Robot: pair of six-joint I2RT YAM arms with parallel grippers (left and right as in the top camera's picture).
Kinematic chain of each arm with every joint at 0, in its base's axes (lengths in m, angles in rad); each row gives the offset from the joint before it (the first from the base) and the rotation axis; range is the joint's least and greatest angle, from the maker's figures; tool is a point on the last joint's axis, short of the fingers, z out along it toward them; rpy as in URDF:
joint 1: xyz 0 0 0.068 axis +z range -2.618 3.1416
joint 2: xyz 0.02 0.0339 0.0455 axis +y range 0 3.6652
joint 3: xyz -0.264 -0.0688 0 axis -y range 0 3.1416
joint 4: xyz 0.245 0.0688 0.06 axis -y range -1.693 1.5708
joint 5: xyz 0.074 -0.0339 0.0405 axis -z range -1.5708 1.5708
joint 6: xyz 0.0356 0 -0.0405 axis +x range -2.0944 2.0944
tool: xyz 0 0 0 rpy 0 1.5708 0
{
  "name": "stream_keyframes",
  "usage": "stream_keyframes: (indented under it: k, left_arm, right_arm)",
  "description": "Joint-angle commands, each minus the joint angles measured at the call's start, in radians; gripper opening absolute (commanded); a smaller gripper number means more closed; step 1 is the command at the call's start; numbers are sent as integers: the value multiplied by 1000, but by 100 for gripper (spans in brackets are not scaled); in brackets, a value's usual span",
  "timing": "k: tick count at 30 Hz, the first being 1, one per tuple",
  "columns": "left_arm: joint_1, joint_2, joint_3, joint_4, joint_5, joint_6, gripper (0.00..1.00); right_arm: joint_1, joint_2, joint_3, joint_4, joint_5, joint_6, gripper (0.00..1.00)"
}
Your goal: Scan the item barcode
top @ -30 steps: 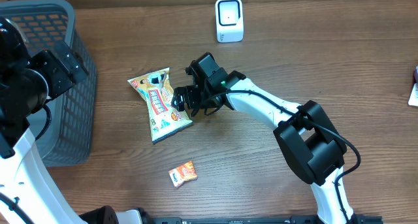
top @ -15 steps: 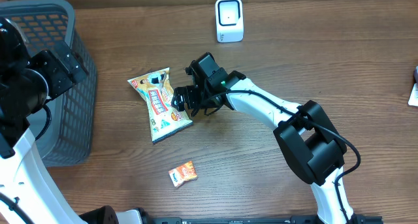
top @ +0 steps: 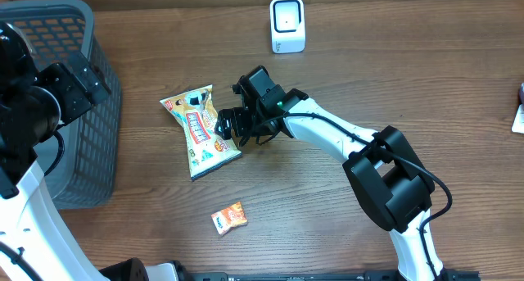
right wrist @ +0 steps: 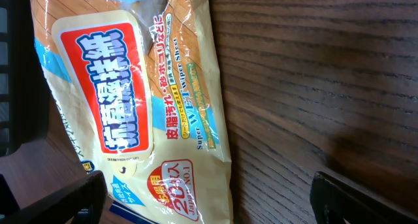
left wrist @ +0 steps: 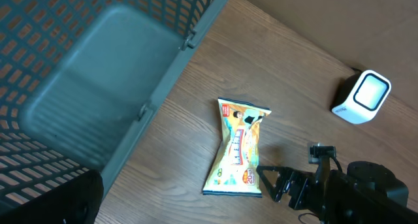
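The item is a yellow wet-wipe pack (top: 201,132) with a red label, lying flat on the wooden table; no barcode shows on its upper face. The left wrist view has the pack (left wrist: 238,149) beside the basket. My right gripper (top: 225,127) hangs open at the pack's right edge. In the right wrist view the pack (right wrist: 130,100) fills the left half, its lower corner between the spread fingers (right wrist: 55,198). The white scanner (top: 287,24) stands at the back of the table, also in the left wrist view as the scanner (left wrist: 362,96). My left gripper (top: 82,83) is open above the basket, holding nothing.
A grey mesh basket (top: 90,142) stands at the left edge, seen as the basket (left wrist: 98,74) from the left wrist. A small orange packet (top: 229,218) lies near the front. Something part-seen sits at the right edge (top: 518,109).
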Motion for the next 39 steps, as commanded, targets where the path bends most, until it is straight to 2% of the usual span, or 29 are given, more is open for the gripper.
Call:
stream_keyframes:
  k: [1, 16, 19, 23, 25, 28, 34, 39]
  left_arm:
    - [6, -2, 4, 2, -10, -14, 100]
    - [6, -2, 4, 2, -10, -14, 100]
    - [6, -2, 4, 2, -10, -14, 100]
    - [6, -2, 4, 2, -10, -14, 100]
    - [6, -2, 4, 2, -10, -14, 100]
    - [6, -2, 4, 2, -10, -14, 100]
    - [6, -2, 4, 2, -10, -14, 100]
    - [6, -2, 4, 2, -10, -14, 100]
  right_arm:
    - [-5, 14, -6, 6, 6, -7, 100]
    - [-5, 14, -6, 6, -2, 2, 100]
    - [-5, 14, -6, -26, -201, 68, 100]
    - [-5, 14, -6, -24, -214, 58, 100]
    - [-5, 14, -6, -29, -251, -18, 100]
    - [-4, 15, -6, -39, -272, -34, 100]
    - [34, 34, -6, -33, -264, -34, 100]
    - [72, 79, -6, -31, -174, -29, 100]
